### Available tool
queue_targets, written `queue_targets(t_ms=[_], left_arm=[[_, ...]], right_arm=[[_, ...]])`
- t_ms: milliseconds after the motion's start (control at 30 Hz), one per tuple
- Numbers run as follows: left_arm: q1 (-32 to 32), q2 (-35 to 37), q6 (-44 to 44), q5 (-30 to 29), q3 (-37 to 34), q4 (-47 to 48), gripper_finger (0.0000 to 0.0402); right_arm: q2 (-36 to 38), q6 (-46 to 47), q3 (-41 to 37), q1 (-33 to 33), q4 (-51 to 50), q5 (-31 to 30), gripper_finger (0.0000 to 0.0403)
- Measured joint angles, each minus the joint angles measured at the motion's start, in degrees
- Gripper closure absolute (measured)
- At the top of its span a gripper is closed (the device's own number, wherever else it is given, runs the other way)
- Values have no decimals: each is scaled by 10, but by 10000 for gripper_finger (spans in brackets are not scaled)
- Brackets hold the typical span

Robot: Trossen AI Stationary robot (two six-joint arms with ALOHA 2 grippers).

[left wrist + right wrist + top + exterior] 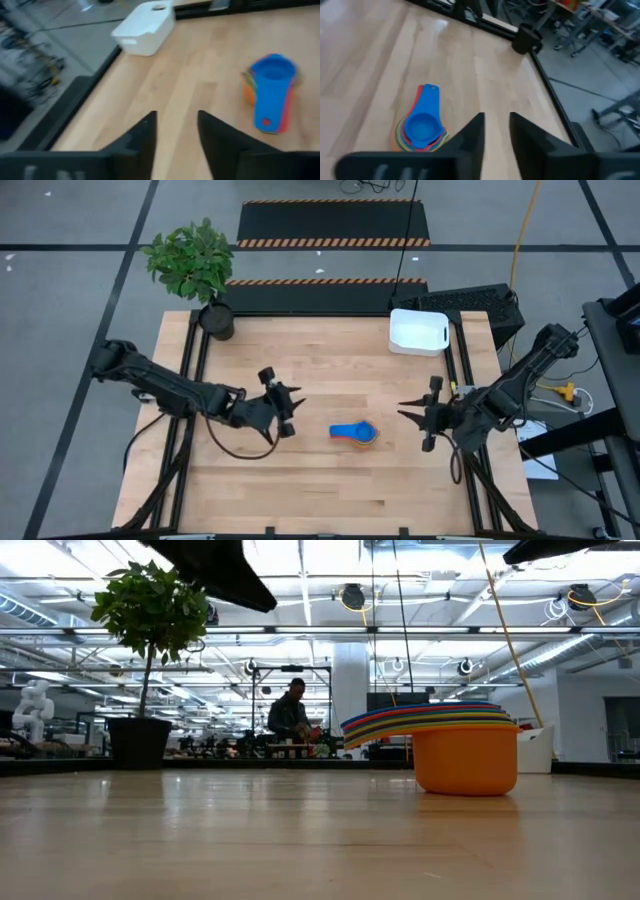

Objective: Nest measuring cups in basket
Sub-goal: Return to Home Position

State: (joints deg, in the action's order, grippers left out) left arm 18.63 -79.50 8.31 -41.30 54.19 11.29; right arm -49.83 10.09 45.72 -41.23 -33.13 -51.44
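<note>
Measuring cups (355, 433) nested mid-table, blue topmost; basket (418, 348) well apart, no cups inside; transfer apparently remains. Left gripper (285, 408), right gripper (425, 417): fingers apart, empty.

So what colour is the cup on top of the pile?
The top cup is blue, clearest in the right wrist view.

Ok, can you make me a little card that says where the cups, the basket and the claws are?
cups: one nested stack mid-table, blue on top, orange at the bottom
basket: far right corner, no cups seen in it
left claw: open, left of the stack, not touching
right claw: open, right of the stack, not touching
plant: far left corner
</note>
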Motion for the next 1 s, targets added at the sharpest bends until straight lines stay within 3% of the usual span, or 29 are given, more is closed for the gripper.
queue_targets(t_ms=[167, 333, 700, 1000], left_arm=[[-5, 33, -33, 49, -77, -122, 336], [-14, 48, -80, 76, -141, -228, 391], [-45, 72, -94, 154, -232, -325, 391], [-48, 76, -97, 163, -280, -389, 387]], right_arm=[[34, -30, -25, 0, 5, 22, 389], [82, -34, -82, 0, 31, 22, 392], [209, -84, -197, 6, 101, 25, 402], [265, -181, -270, 39, 266, 140, 403]])
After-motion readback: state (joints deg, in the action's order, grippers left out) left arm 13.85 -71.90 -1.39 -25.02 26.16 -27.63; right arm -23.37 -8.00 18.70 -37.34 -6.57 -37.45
